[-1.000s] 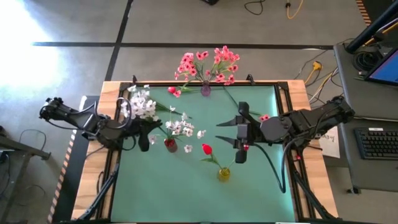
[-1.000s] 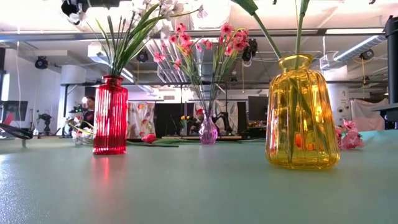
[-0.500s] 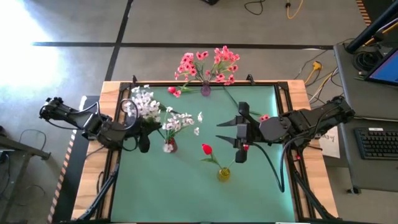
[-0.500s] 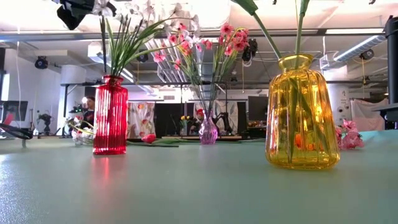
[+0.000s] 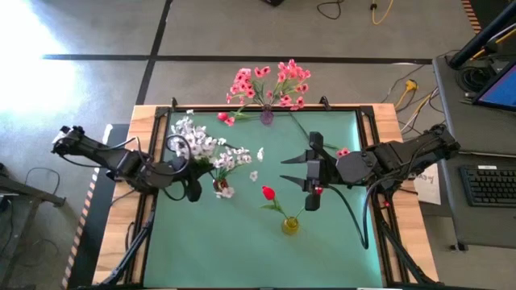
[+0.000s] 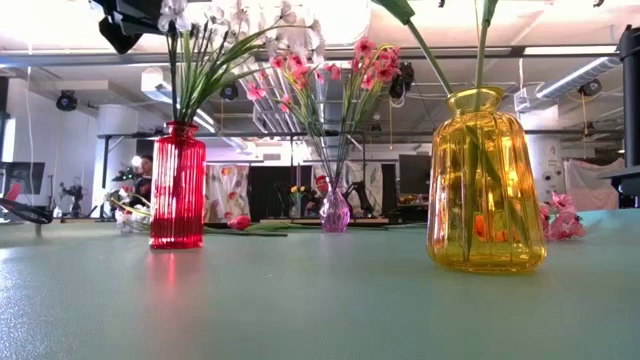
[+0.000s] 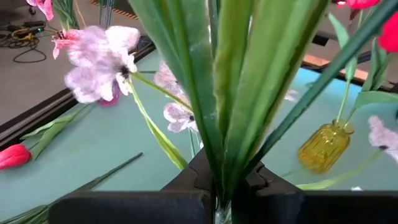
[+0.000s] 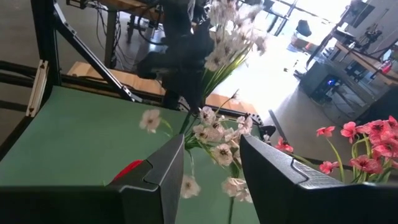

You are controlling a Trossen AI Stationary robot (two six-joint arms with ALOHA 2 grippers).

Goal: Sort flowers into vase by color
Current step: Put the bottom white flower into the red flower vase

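Our left gripper (image 5: 193,182) pinches the white-blossomed spray's green stems (image 7: 221,124) directly above the ribbed red glass vase (image 6: 177,185), aligned for lowering. Our right gripper (image 5: 297,171) waits mid-table, fingers spread and empty.

Open green mat (image 5: 339,234) right of yellow vase (image 5: 290,225); left crowded by white flowers (image 5: 230,157).

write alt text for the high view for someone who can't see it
Seen from above, the left gripper holds a white flower spray by its stems over the red glass vase on a green table mat. The right gripper waits mid-table, fingers apart, near a yellow glass vase.
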